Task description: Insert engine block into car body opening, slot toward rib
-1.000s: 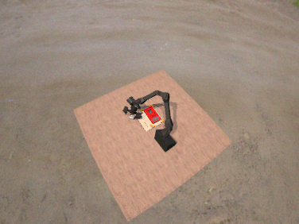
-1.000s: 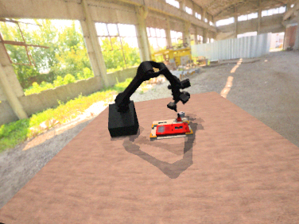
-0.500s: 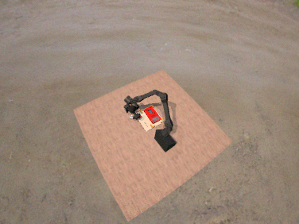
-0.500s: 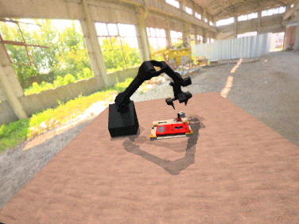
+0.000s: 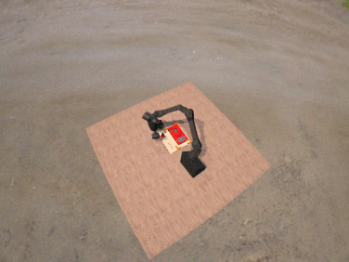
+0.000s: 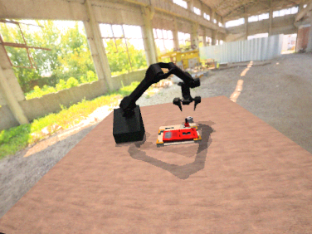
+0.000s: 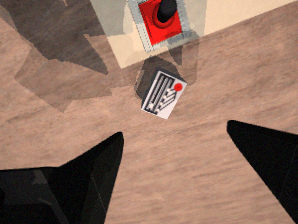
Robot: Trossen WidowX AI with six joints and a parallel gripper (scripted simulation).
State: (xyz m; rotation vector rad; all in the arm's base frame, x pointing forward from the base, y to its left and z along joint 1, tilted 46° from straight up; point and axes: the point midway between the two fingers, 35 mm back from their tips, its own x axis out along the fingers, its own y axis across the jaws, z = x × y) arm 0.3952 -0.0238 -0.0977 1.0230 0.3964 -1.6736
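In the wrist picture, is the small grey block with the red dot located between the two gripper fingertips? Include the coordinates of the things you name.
No, the block (image 7: pixel 164 95) lies on the wooden surface (image 7: pixel 165 165), ahead of the open gripper's fingertips.

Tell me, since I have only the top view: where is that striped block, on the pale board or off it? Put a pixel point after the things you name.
Observer: Off it. The wrist view shows the striped block (image 6: pixel 190 119) (image 7: pixel 163 97) on the wood-grained surface, just beyond a corner of the pale board (image 5: pixel 170 147) (image 6: pixel 178 126) (image 7: pixel 235 27).
Operator: Report the gripper's height.
Observer: In the exterior view, the gripper (image 5: pixel 158 135) (image 6: pixel 187 109) (image 7: pixel 174 131) hangs above the board's level, fingertips down, touching nothing.
Operator: Give me a mark to judge the block's turn by.
Observer: A red dot (image 7: pixel 178 87) sits on its top face, by a corner at the end toward the board.
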